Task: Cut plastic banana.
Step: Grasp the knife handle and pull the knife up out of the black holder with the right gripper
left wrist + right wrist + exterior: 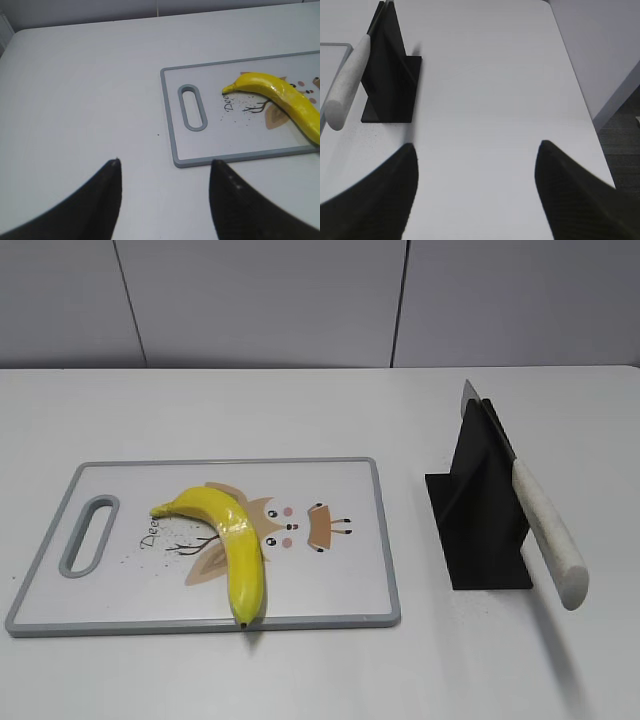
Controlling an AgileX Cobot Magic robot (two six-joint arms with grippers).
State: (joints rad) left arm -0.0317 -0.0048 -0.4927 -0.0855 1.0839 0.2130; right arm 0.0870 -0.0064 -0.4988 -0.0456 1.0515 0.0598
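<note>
The plastic banana is glossy yellow and curved, lying on the white cutting board with its dark tip at the board's front edge. It also shows in the left wrist view. A knife with a white handle rests in a black stand to the right; it also shows in the right wrist view. My left gripper is open and empty, above bare table left of the board. My right gripper is open and empty, right of the stand. Neither gripper shows in the exterior view.
The cutting board has a grey rim, a handle slot at its left end and a printed deer picture. The black stand holds the knife slanted, handle toward the front. The white table's right edge lies near the right gripper.
</note>
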